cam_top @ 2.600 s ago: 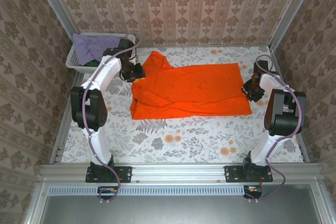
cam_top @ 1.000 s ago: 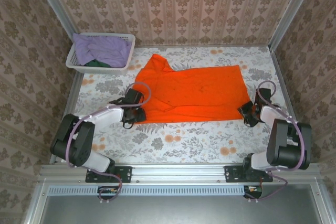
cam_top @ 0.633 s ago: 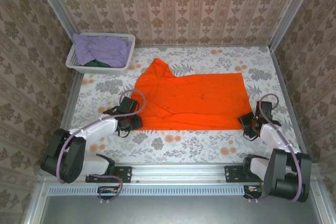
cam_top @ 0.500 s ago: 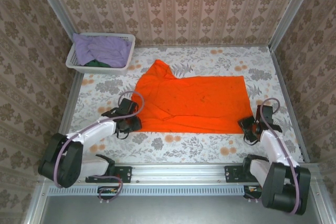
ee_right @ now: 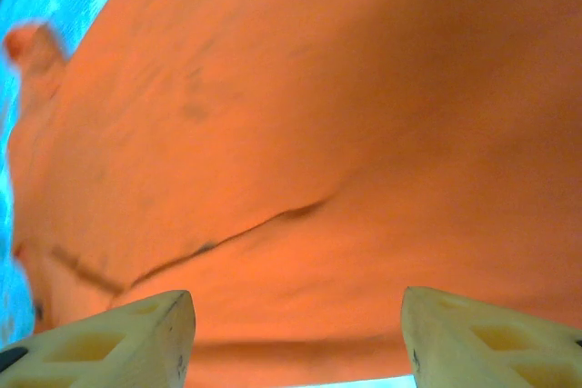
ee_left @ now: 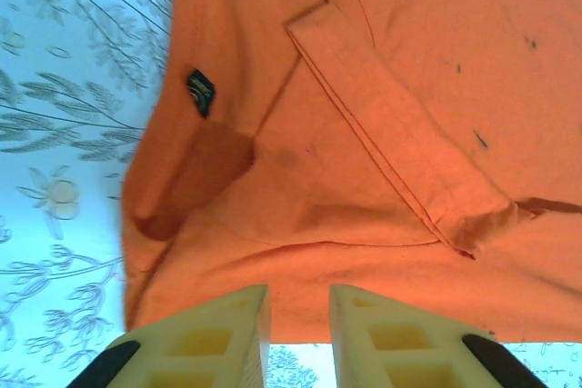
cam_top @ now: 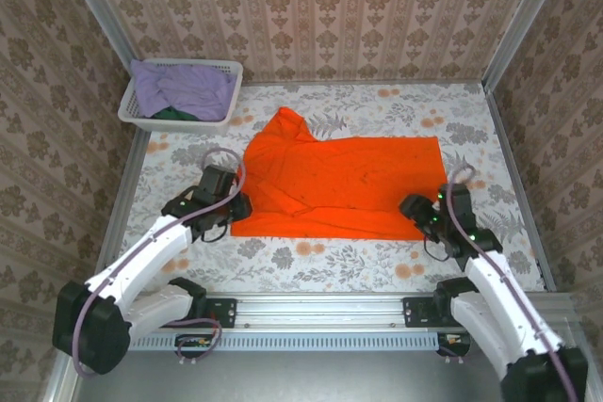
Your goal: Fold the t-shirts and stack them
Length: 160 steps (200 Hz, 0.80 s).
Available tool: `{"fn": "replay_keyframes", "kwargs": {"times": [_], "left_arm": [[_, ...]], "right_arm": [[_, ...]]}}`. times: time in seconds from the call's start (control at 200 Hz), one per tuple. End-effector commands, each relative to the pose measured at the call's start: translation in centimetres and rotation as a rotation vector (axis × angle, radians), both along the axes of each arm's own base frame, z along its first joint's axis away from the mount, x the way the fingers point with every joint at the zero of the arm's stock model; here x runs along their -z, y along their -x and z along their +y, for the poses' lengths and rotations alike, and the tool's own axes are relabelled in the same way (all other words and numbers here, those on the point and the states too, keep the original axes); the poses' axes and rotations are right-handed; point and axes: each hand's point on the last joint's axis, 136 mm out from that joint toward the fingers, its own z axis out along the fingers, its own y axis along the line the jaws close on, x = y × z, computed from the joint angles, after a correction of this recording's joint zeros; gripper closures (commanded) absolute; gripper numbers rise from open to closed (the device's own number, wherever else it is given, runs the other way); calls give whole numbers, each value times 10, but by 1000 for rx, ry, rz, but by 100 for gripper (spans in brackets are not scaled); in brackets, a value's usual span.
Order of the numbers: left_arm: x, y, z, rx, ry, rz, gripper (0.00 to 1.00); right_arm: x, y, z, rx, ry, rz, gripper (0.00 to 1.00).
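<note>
The orange t-shirt [cam_top: 349, 185] lies spread flat on the floral table, with its collar end at the left and one sleeve pointing to the back. My left gripper [cam_top: 226, 206] hovers at the shirt's near left corner. In the left wrist view the shirt [ee_left: 364, 134] lies just past the left gripper [ee_left: 298, 302], whose jaws stand a narrow gap apart with nothing between them. My right gripper [cam_top: 415, 209] hangs over the near right corner. The right wrist view has the right gripper [ee_right: 296, 315] wide open above the orange cloth [ee_right: 318, 115]. A lavender t-shirt [cam_top: 184, 87] and a dark green one [cam_top: 168, 114] sit in the basket.
The white lattice basket [cam_top: 127, 110] stands at the back left corner of the table. Patterned walls close in the left, back and right sides. A metal rail [cam_top: 320, 306] runs along the near edge between the arm bases.
Both arms drew the orange shirt toward the near edge, then let go. The left gripper narrowed. The right gripper opened wide and moved left over the hem.
</note>
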Motion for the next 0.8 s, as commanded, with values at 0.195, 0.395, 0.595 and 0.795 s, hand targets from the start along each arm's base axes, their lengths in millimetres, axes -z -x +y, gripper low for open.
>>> {"fn": "replay_keyframes", "kwargs": {"times": [0.195,0.395,0.595,0.795], "left_arm": [[53,-7,-7,42,-72,81,79],[83,-6,18,0,-106,140,79],[92,-4,19,-5,-90,150,80],[93,-6,18,-1,-91,137,80]], "right_arm": [[-24,-41,170,-586,301,-10,65],[6,-48,241,-761,394,52,73],[32,-45,267,-863,545,112,69],[46,-45,276,-899,622,141,65]]}}
